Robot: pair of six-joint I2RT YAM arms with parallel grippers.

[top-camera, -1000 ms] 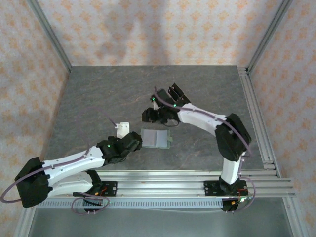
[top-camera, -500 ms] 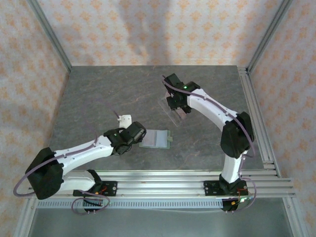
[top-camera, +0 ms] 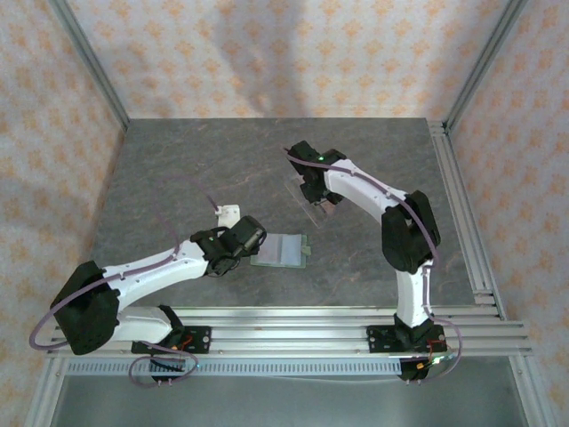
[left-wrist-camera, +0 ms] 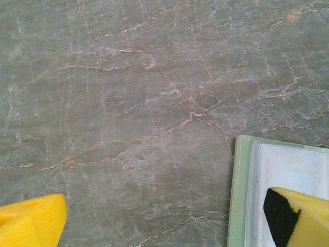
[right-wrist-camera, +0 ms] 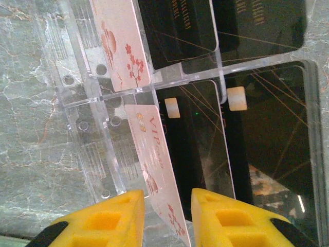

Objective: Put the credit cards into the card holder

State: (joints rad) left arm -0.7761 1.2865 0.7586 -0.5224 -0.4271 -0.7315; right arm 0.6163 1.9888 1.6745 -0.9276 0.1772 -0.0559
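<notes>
The card holder point(top-camera: 283, 250) lies opened flat on the grey marbled table point(top-camera: 178, 169). It is a small sage-green wallet with a darker tab on its right edge. In the left wrist view, the card holder point(left-wrist-camera: 244, 195) shows a soft green border around a clear, shiny pocket window that looks whitish under the light.

The left gripper point(top-camera: 252, 238) sits just left of the card holder, low over the table. In the left wrist view, the left gripper point(left-wrist-camera: 164, 226) has its jaws spread wide with nothing between them. One yellow fingertip overlaps the card holder's window, and I cannot tell whether it touches.

Up and to the right of the card holder, well apart from it, stands a clear acrylic rack point(top-camera: 313, 203) with the right gripper point(top-camera: 309, 185) at it. In the right wrist view, the rack point(right-wrist-camera: 82, 103) holds the credit cards point(right-wrist-camera: 154, 164). These are thin and pale pinkish-mauve, printed with red blossoms, and one reads "VIP". A second pale card point(right-wrist-camera: 121, 46) stands in the slot above it, and black cards point(right-wrist-camera: 267, 154) with gold lines lie in the rack beside them.

The right gripper point(right-wrist-camera: 167, 218) has its yellow pads point(right-wrist-camera: 103, 221) drawn in close on either side of the VIP card's near edge. I cannot tell whether they are pressing on it.
</notes>
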